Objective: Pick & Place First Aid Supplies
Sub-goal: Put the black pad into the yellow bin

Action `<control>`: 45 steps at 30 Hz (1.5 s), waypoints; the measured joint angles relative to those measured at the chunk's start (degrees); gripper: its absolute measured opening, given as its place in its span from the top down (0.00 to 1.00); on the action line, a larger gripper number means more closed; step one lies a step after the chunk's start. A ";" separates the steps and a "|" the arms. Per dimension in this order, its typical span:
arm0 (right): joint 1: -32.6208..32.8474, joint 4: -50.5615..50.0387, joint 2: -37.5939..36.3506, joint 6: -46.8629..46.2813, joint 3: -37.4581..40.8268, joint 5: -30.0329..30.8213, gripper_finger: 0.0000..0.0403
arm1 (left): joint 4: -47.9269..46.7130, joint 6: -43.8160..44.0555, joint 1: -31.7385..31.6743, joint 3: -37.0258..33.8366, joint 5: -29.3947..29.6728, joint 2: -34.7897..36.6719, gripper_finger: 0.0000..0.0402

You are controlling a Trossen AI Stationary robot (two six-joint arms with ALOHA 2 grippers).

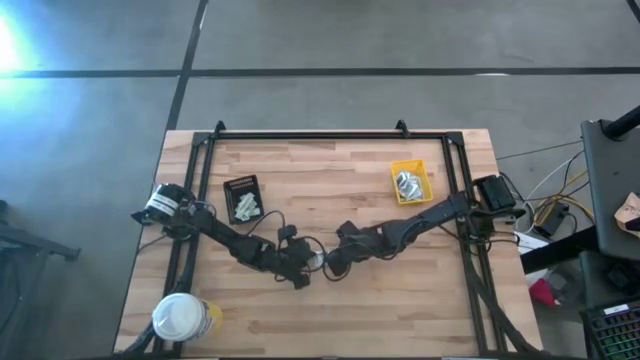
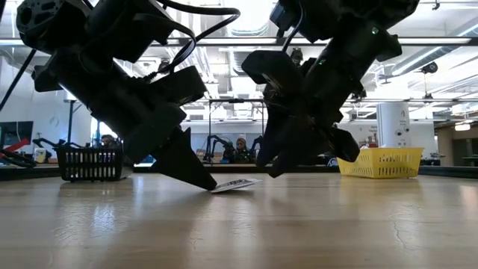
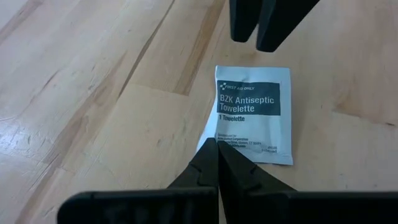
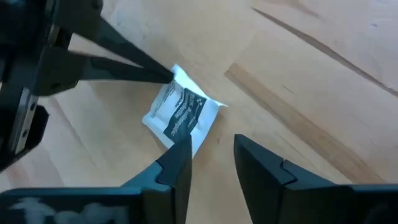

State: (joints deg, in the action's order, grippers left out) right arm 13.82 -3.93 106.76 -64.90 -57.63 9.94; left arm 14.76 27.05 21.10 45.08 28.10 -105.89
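step: handover of 1 antiseptic towelette packet (image 3: pixel 252 114) at table centre | left gripper (image 3: pixel 216 163) closed on its corner | right gripper (image 4: pixel 211 163) open beside it | next: carry to yellow bin (image 1: pixel 411 181)

The high view looked straight down from well above, taking in the whole wooden table (image 1: pixel 330 300), both arms and a band of floor around it. The low view sat at table-top height, close to the arms, facing level across the boards into the room behind. The left wrist view looked down steeply past its own fingers at a white towelette packet (image 3: pixel 252 115) from very near, with the other arm's fingers entering at the far edge. The right wrist view looked obliquely at the same packet, slightly farther off. All four views shared that packet at mid-table; the yellow bin (image 1: pixel 411 181) showed in the high and low views.
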 joint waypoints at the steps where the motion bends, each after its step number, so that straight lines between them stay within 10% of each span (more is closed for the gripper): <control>1: -0.13 0.03 0.00 -0.41 0.00 0.02 0.71 | 0.00 0.00 0.00 0.00 -0.02 0.00 1.00; 21: -0.28 8.20 5.27 -3.18 -0.07 -1.02 0.68 | 0.26 6.32 0.04 -0.09 -0.17 -0.04 1.00; 45: -0.21 8.64 1.99 5.99 0.07 -3.35 0.98 | 0.63 5.78 0.00 -0.20 -0.27 1.00 1.00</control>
State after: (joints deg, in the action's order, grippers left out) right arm 13.61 4.70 108.75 -58.92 -57.56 6.59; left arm 15.40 32.82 21.10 44.88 27.83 -104.88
